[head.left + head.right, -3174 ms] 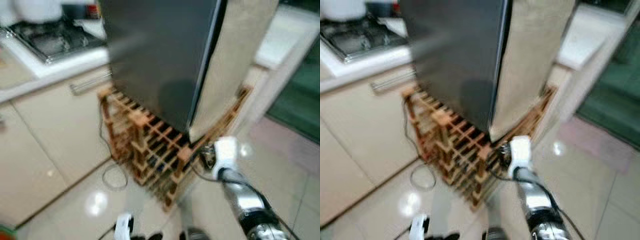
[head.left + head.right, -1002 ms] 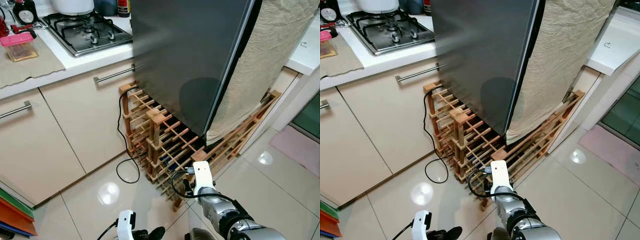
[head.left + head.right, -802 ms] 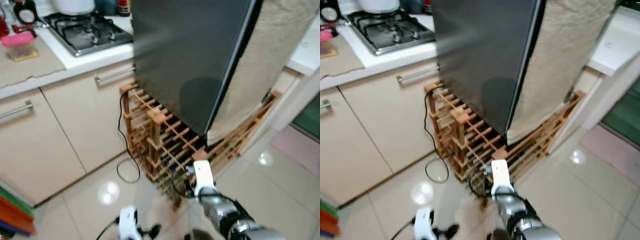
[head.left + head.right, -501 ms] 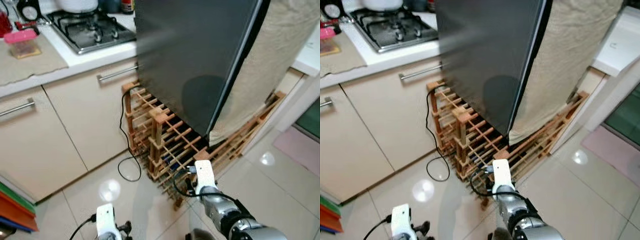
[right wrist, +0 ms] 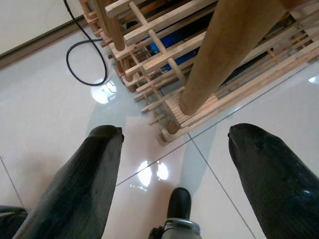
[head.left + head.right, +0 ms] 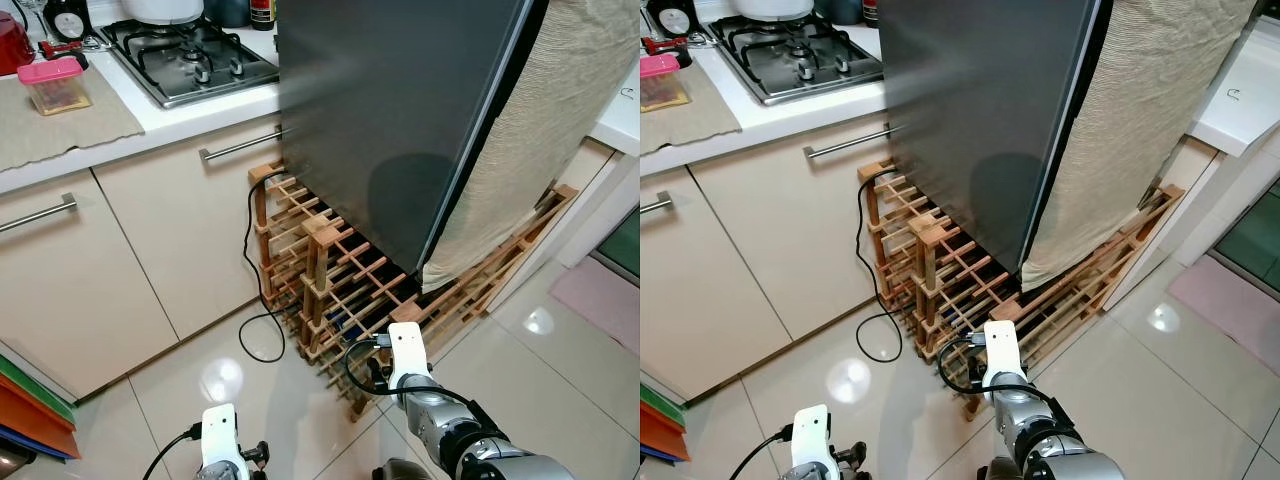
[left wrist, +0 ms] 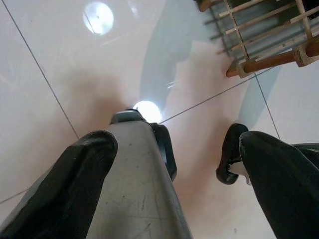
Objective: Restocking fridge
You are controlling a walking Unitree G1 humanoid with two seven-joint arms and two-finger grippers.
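The fridge (image 6: 400,120) stands straight ahead with its dark grey door closed. Its foot is hidden behind a wooden wine rack (image 6: 330,290) on the floor. Both arms hang low over the glossy tiles. My left gripper (image 7: 177,137) is open, with nothing between its black fingers (image 7: 84,164), and points down at the floor beside my own leg. My right gripper (image 5: 175,130) is open too, hanging just above the near corner of the wine rack (image 5: 164,59). The right arm (image 6: 430,420) shows at the bottom, the left wrist (image 6: 218,450) lower left.
A beige cloth (image 6: 520,150) hangs down the fridge's right side. Left of it runs a counter with a gas hob (image 6: 190,60), a pink-lidded box (image 6: 55,85) and cream cabinets (image 6: 150,250). A black cable (image 6: 255,320) loops on the floor. A pink mat (image 6: 600,300) lies right.
The whole view has shifted a little as the camera moved. My left wrist has swung leftward at the bottom of the picture. The right arm hangs lower than before.
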